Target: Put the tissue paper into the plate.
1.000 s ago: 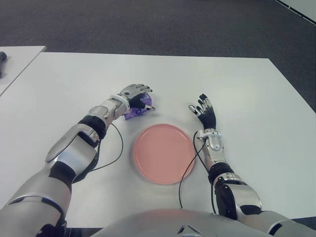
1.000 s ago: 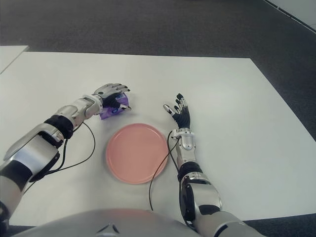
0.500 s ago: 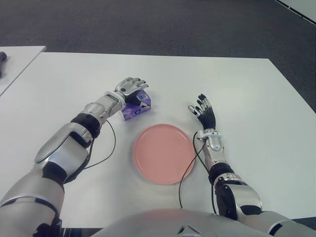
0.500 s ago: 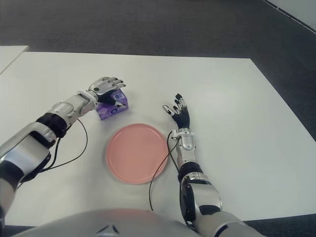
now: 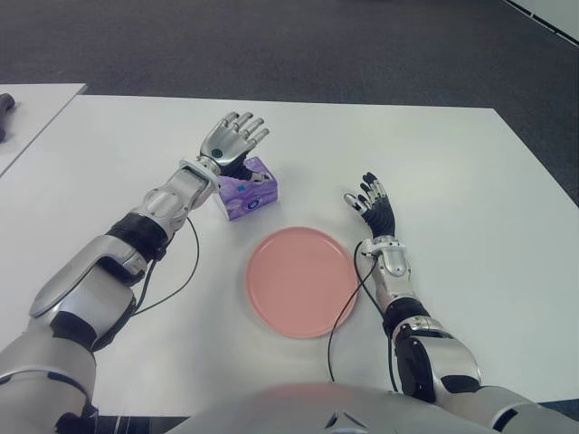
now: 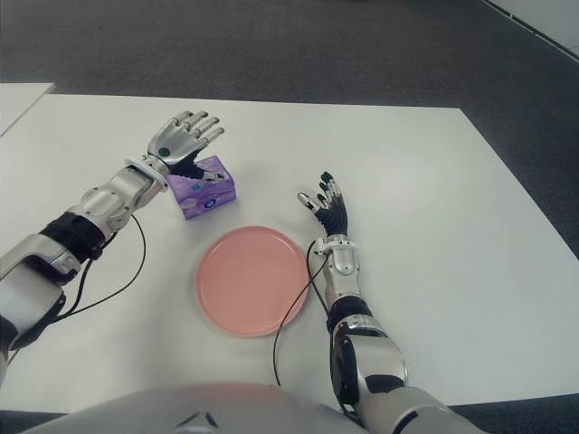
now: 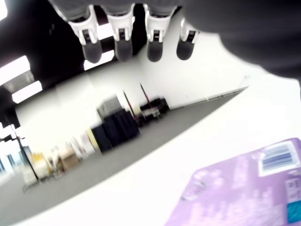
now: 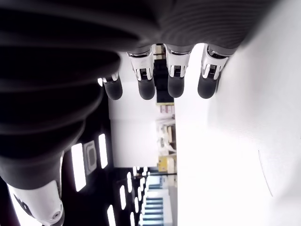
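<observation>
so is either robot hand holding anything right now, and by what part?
Nothing is held. The left robot hand is open, fingers spread, above the purple tissue pack, which sits on the table beside the plate. The right robot hand is open too.

A second ago I had my left hand (image 5: 232, 140) open over the purple tissue pack (image 5: 246, 189). Now that hand has lifted off and risen, its fingers (image 5: 251, 126) spread open and holding nothing. The pack sits uncovered on the tabletop (image 5: 434, 163), just below the fingers, in the same place by the pink plate (image 5: 302, 281) as before.
</observation>
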Controlling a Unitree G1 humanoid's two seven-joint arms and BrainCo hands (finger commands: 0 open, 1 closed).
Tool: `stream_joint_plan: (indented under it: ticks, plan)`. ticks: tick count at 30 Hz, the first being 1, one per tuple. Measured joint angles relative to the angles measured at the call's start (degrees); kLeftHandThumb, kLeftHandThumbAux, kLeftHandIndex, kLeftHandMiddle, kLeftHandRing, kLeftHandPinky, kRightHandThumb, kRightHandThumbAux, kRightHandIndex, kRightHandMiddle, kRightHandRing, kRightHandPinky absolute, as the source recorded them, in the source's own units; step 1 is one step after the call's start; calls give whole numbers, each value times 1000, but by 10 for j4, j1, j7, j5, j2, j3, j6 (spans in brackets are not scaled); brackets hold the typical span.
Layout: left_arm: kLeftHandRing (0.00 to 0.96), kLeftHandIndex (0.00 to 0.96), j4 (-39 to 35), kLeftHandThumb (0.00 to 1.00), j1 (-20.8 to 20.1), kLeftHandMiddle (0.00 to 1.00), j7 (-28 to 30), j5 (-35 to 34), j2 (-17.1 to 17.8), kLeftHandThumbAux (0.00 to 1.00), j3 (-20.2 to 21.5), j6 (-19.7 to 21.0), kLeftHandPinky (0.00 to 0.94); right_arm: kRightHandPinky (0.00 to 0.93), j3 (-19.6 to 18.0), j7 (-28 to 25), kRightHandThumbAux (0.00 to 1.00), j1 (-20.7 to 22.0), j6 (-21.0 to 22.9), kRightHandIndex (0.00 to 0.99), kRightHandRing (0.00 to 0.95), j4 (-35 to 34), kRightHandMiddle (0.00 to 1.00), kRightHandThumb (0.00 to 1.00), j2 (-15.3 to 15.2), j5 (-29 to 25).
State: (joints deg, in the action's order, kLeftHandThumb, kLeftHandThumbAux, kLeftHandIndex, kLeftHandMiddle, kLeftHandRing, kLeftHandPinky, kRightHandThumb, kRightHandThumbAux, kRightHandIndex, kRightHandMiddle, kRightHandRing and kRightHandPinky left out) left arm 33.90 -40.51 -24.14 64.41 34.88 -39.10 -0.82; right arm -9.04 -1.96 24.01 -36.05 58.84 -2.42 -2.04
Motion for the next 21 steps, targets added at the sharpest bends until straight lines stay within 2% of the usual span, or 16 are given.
stream_joint_plan:
  ticks: [7, 21]
  plan:
    - [0, 0, -28, 109, 29, 0, -50, 31, 7, 279, 4, 24, 0, 0, 4, 1, 675, -1, -1, 0, 0, -1, 0, 33, -1, 1]
    - [0, 0, -72, 122, 74, 0, -55, 40, 28, 281, 24, 24, 0, 0, 14, 5, 668, -7, -3, 0, 0, -9, 0, 25, -1, 5]
